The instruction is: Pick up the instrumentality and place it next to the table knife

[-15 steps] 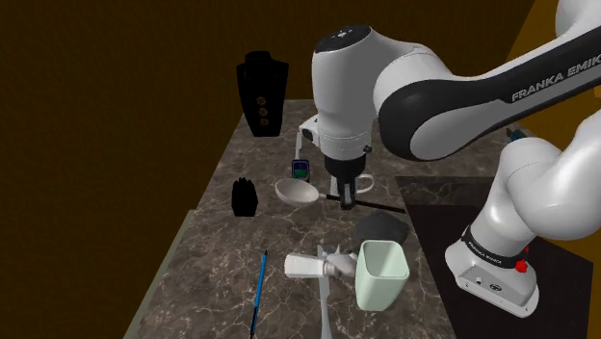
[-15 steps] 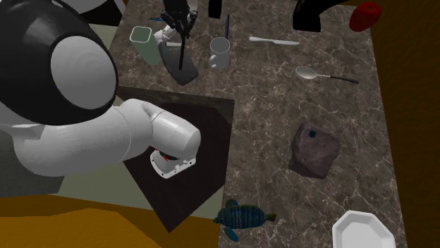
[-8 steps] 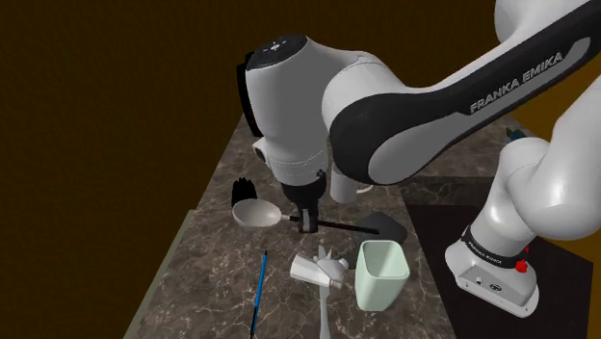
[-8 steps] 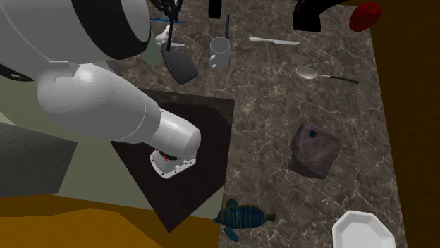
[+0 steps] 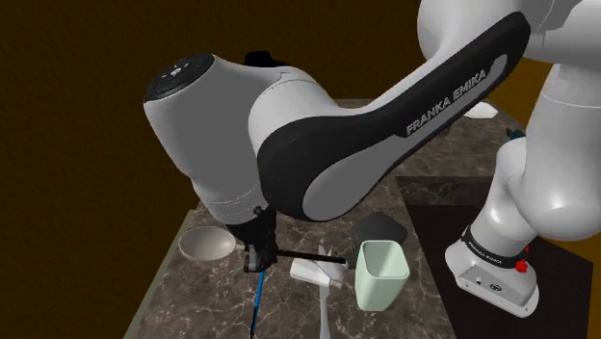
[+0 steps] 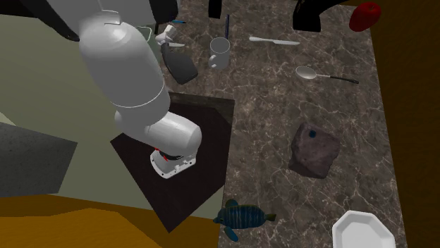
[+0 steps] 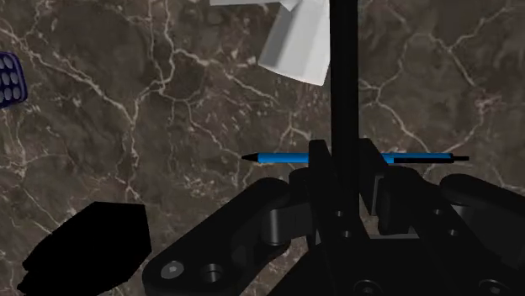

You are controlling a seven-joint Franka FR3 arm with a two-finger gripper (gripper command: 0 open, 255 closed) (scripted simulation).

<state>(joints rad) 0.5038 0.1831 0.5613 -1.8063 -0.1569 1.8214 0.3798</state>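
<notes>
Gripper (image 5: 255, 258) clamps the ladle (image 5: 207, 244) by its black handle, bowl near the counter's (image 5: 193, 299) left edge in the shoulder view; pen (image 7: 286, 157) beneath, cup (image 5: 381, 274) close by

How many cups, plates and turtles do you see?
Cups: 2, the mug and the green cup
Plates: 1, the white plate
Turtles: 1, the turtle
Total: 4
</notes>
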